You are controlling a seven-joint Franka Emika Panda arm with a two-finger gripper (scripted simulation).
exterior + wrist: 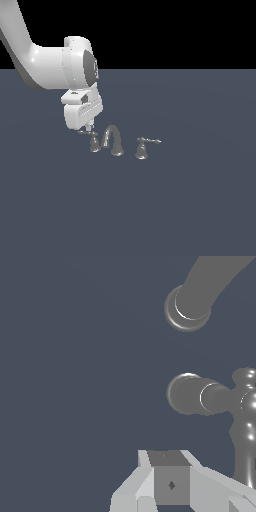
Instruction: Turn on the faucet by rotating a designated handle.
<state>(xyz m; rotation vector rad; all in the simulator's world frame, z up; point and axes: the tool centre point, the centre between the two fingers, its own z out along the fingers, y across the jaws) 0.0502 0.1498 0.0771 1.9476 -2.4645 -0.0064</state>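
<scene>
Three chrome pieces make up the faucet (116, 141) on the flat dark floor (190, 200): the arched spout (114, 137) in the middle and a lever handle on a flared base to each side of it. The handle (93, 141) to be turned stands just beside the spout on the exterior view's left, its thin lever (85, 132) jutting away from the spout. The twin handle (142, 148) stands on the spout's other side, lever pointing the opposite way, and is not the target.

The gripper (90, 124) hangs beside the target handle, fingertips off to one side of the lever. The exterior view does not settle whether they touch it. The wrist view shows only one grey finger (170, 481) near the lever (246, 456), so how widely the jaws stand cannot be told.

Judgement: the step in hand is engaging the lever before rotation. To do it well, bear on the lever well out from the base, away from the spout, where a sideways push has the most leverage. Sweep in an arc about the handle's upright axis rather than pressing down. Keep the fingers clear of the spout throughout.
</scene>
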